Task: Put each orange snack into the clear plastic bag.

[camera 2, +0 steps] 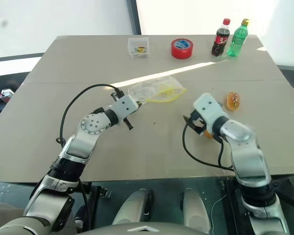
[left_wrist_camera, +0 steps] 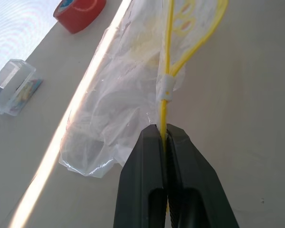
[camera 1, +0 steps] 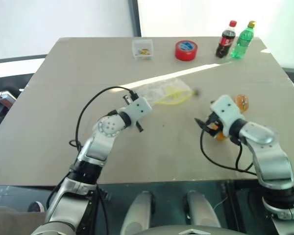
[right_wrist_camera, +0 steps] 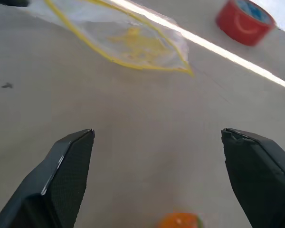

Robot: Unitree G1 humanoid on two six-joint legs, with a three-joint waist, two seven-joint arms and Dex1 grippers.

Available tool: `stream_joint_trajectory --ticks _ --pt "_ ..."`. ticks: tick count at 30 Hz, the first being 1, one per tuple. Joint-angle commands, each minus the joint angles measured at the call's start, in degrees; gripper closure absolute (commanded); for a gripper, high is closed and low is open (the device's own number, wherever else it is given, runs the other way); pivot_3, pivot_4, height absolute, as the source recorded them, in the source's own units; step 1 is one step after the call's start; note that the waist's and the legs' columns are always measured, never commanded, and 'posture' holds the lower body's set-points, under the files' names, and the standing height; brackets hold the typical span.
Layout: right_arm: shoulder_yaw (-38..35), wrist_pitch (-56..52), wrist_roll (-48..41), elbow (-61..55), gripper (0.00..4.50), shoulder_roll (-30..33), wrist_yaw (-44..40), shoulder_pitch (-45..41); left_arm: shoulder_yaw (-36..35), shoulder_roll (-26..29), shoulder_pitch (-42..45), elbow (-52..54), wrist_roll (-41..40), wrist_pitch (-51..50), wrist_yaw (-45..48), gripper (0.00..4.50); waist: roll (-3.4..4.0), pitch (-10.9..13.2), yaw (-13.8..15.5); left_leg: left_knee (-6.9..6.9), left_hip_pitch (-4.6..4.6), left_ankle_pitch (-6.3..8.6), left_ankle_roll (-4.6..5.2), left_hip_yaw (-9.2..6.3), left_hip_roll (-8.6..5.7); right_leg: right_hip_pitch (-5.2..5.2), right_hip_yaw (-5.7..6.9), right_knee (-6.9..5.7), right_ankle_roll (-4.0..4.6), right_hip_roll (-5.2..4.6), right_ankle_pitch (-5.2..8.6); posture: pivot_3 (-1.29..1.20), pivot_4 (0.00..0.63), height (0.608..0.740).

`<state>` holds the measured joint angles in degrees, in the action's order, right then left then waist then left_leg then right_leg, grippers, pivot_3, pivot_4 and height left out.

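Orange and speckled, one orange snack [camera 2: 232,101] lies by itself toward the right edge of the tabletop [camera 2: 49,98], well clear of the far corner. A second orange snack [camera 2: 208,132] sits just behind the right gripper [camera 2: 190,121], partly hidden by the wrist; its top also peeps in between the fingers in the right wrist view [right_wrist_camera: 179,221]. That gripper's two black fingers are spread wide with nothing between them, and they point across bare tabletop toward the clear plastic bag [camera 2: 154,91].

Crinkled and transparent, the bag lies flat near the middle of the tabletop, its yellow strip bowed open into a loop on the side facing the right gripper. The left gripper [left_wrist_camera: 164,137] has its fingers pressed together on the yellow strip [left_wrist_camera: 167,57] at the bag's near corner, pinching it just short of the small white slider. A bright streak of light runs across the surface along the bag's far side.

Between the bag's mouth and the right gripper the surface is open. The near half of the tabletop, down to its front edge, is likewise bare apart from the two arms and the second snack.

Along the far edge stand a small clear box [camera 2: 138,47], a red tape roll [camera 2: 182,48], a dark cola bottle [camera 2: 220,38] and a green bottle [camera 2: 237,38], all well apart from the bag and snacks.
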<state>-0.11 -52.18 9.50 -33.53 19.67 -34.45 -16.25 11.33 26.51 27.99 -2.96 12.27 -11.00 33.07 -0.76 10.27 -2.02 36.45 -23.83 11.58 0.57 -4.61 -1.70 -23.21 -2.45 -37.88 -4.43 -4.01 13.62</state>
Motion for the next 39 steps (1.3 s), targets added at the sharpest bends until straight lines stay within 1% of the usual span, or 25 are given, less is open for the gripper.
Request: stream_joint_trajectory --ticks 1,4,8,11,18,21,23,25,26,28,33,36,39 --pt "-2.5 -5.9 -0.3 -5.8 0.11 -2.1 5.0 2.6 -0.3 -0.6 0.9 0.8 0.1 0.1 -1.1 4.5 0.0 0.0 0.0 0.0 0.0 0.0 0.0 0.01 0.0 0.0 0.0 0.0 0.0 0.0 0.0 0.0 0.15 0.74" --pt "-2.3 -9.9 0.0 -8.3 0.11 -2.4 7.7 5.8 -0.2 -1.0 1.4 0.4 0.0 0.0 -1.2 4.5 0.0 0.0 0.2 0.0 0.0 0.0 0.0 0.0 -0.01 0.01 0.01 0.03 0.0 -0.01 0.0 0.0 0.15 0.74" --pt "-4.3 -16.7 -2.1 -9.9 0.11 -6.0 10.7 6.8 0.0 -1.3 1.8 -0.5 0.1 0.5 -1.2 4.5 0.0 0.0 0.0 0.0 0.0 0.0 0.0 0.04 -0.01 0.0 -0.02 0.02 -0.01 -0.02 0.0 0.0 0.15 0.74" --pt "-5.2 -18.2 -2.1 -8.9 0.11 -7.6 13.8 6.8 0.3 -1.3 2.3 -1.2 0.1 1.2 -1.0 4.5 0.0 0.0 0.0 0.0 0.02 0.0 0.0 0.0 0.0 0.0 0.02 0.0 -0.01 0.0 0.01 0.0 0.15 0.74" --pt "-7.5 -21.6 -6.5 -7.2 0.11 -12.8 16.3 5.1 -0.1 -0.8 3.3 -3.0 0.3 2.4 -1.4 4.5 0.0 0.0 0.0 0.0 0.01 0.0 0.0 0.0 0.0 0.0 0.01 0.02 -0.01 -0.01 0.0 0.0 0.15 0.74" --pt "-7.6 -21.2 -8.0 -6.2 0.92 -12.6 16.6 4.8 -0.1 -0.7 3.1 -3.0 0.4 2.6 -1.6 4.5 0.0 0.0 0.0 0.0 0.01 0.0 0.0 0.01 -0.01 0.0 0.01 0.02 -0.01 -0.02 0.0 0.0 0.15 0.74" --pt "-7.2 -20.2 -8.7 -5.5 1.88 -11.9 16.7 4.5 -0.2 -0.7 3.0 -2.9 0.4 2.5 -1.8 4.5 0.0 0.0 0.0 0.0 0.0 0.0 0.0 0.01 -0.01 0.0 0.01 0.03 -0.01 -0.02 0.0 0.0 0.15 0.74" --pt "-6.6 -18.5 -9.4 -5.0 2.73 -10.8 16.6 4.2 -0.2 -0.8 2.8 -2.8 0.4 2.5 -2.0 4.5 0.0 0.0 0.0 0.0 0.0 0.0 0.0 0.01 -0.01 0.0 0.01 0.03 -0.01 -0.01 0.0 0.0 0.15 0.74" --pt "-6.6 -17.8 -10.1 -4.8 3.3 -10.9 16.4 3.9 -0.1 -0.8 2.7 -2.7 0.4 2.4 -2.1 4.5 0.0 0.0 -0.1 0.0 0.01 0.0 0.0 0.01 -0.01 0.0 0.01 0.03 -0.01 -0.02 0.0 0.0 0.15 0.74" --pt "-6.0 -16.7 -11.6 -4.4 3.3 -10.7 15.8 2.7 0.2 -1.0 2.3 -2.2 0.3 2.4 -1.9 4.5 0.0 0.0 -0.1 0.0 0.01 0.0 0.0 0.0 -0.01 0.0 0.01 0.02 -0.01 -0.01 0.0 0.0 0.15 0.74" --pt "-1.7 -12.8 -13.7 -0.7 3.3 -10.0 15.2 -2.8 1.1 -2.1 1.9 -1.3 0.2 2.8 -1.8 4.5 0.0 0.0 -0.3 -0.01 0.01 0.0 0.0 0.01 0.0 0.0 0.01 0.02 -0.01 -0.01 0.0 0.0 0.15 0.74" --pt "-2.9 -13.1 -16.1 2.2 3.3 -12.3 15.9 -7.0 2.1 -2.9 1.3 0.4 0.4 2.3 -1.4 4.5 0.0 0.0 -0.3 -0.01 0.01 0.0 0.0 0.01 0.0 0.0 0.01 0.02 -0.01 -0.01 0.0 0.0 0.15 0.74" --pt "-3.3 -13.2 -17.9 4.6 3.3 -12.8 15.9 -9.6 3.1 -3.8 0.3 2.6 0.3 1.5 -0.9 4.5 0.0 0.0 -0.1 -0.02 -0.02 0.0 0.0 -0.04 -0.01 0.0 0.03 0.04 0.0 -0.01 0.0 0.0 0.15 0.74"
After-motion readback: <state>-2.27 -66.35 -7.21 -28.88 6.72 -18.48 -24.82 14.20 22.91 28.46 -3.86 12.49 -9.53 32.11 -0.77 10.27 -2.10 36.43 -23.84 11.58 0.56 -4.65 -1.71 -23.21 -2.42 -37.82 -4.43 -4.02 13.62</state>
